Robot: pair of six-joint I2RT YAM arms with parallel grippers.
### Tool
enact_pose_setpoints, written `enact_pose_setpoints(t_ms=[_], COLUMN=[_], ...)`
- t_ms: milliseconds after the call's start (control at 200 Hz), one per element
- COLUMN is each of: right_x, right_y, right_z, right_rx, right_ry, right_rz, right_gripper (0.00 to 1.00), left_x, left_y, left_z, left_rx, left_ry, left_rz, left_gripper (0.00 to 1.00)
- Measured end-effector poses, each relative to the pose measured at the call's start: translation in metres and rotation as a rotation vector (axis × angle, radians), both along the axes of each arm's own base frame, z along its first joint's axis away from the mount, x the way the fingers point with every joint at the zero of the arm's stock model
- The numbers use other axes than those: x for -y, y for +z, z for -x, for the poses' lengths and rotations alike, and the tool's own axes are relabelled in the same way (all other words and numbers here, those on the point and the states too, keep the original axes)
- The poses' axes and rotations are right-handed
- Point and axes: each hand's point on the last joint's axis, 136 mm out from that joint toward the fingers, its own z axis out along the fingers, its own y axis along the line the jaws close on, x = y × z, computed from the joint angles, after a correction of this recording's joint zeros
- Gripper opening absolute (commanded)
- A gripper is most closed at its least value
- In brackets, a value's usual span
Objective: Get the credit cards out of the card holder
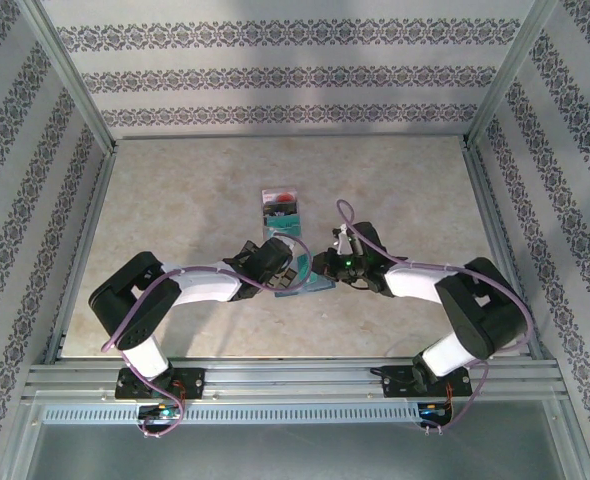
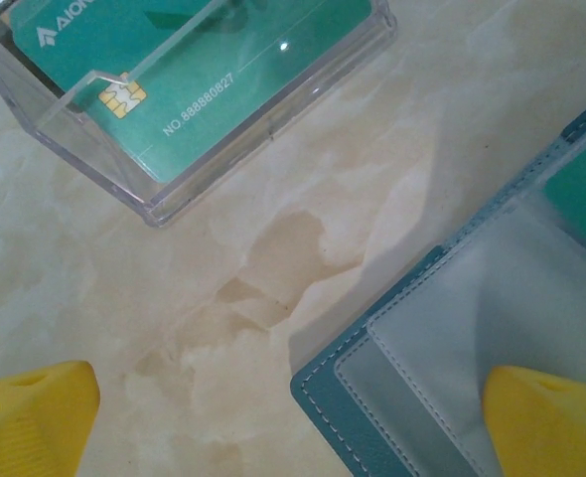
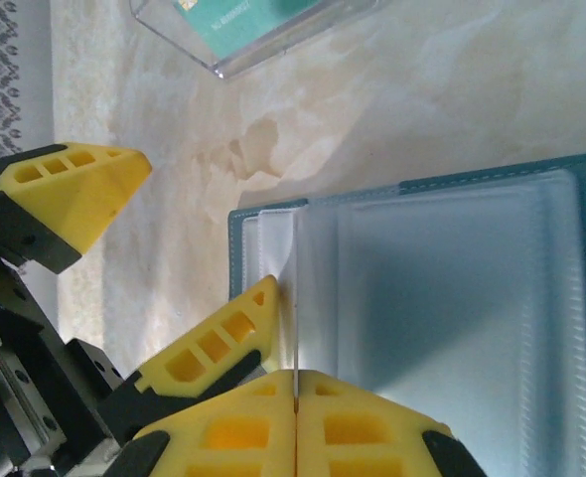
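- Card holder (image 3: 452, 298) lies open on the desk (image 2: 303, 149), between both arms, near a clear box (image 2: 144, 199) holding a teal card (image 2: 204, 60).
- Left fingers (image 1: 280, 265) spread wide, one tip resting on its corner.
- Right fingers (image 3: 295, 417) closed, pinching a thin sheet (image 3: 295, 318) at its pockets.

On your counter (image 1: 175, 200) the card holder (image 3: 442, 318) lies near the middle, between the two hands: your left hand (image 1: 278, 262) at its left side, your right hand (image 3: 295, 397) at its right. Behind it, farther from the arm bases and apart from it, sits a box (image 1: 280, 208) with a card (image 2: 204, 70) lying in it. One left finger (image 2: 546, 417) is over the holder's corner, the other (image 2: 30, 412) over bare counter
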Motion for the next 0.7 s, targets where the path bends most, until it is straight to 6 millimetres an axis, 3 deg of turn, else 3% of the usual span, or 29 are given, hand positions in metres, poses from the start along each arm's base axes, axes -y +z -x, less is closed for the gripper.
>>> enact_pose_setpoints(t_ms=[160,255,535,700], right_x=[0.008,0.012,0.013,0.006], right_y=[0.012,0.021,0.062,0.081], right_z=[0.002,0.005,0.016,0.033], right_rx=[0.063,0.113,0.296,0.372], right_ry=[0.030,0.068,0.206,0.305], right_rz=[0.073,0.110,0.143,0.105], right_gripper=[0.06,0.06,0.08,0.09], left_x=[0.000,0.003,0.030,0.047], left_y=[0.007,0.021,0.104,0.135], left_z=[0.001,0.004,0.004,0.012], left_rx=[0.000,0.004,0.047,0.004], left_ry=[-0.006,-0.035,-0.248,-0.413], left_rz=[0.016,0.048,0.199,0.314], left_gripper=[0.99,0.99,0.98,0.84])
